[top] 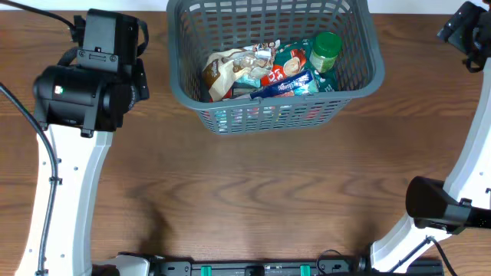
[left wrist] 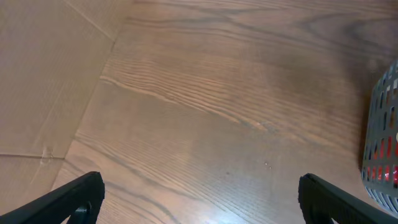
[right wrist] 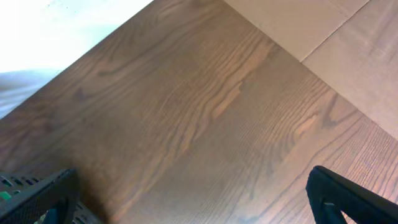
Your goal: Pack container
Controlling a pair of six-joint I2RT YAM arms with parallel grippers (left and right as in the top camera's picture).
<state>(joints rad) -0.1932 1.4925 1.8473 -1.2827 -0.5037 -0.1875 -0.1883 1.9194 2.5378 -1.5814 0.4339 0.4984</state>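
Note:
The container [top: 357, 38], a large dark grey lattice basket, stands at the back middle of the table. Inside it lie a brown and white packet [top: 225, 73], a teal and red packet [top: 287, 64], a blue packet [top: 290, 86] and a green-lidded jar [top: 327, 47]. My left gripper [left wrist: 200, 186] hangs open over bare wood to the left of the basket, whose wall [left wrist: 382, 134] shows at the right edge of the left wrist view. On the other side my right gripper [right wrist: 193, 186] is also open over bare wood, with a basket corner [right wrist: 9, 183] behind its left finger. Neither holds anything.
The left arm [top: 80, 96] rises along the table's left side and the right arm [top: 469, 31] rises along its right side. Brown cardboard [left wrist: 43, 81] lies beyond the table's edge in both wrist views.

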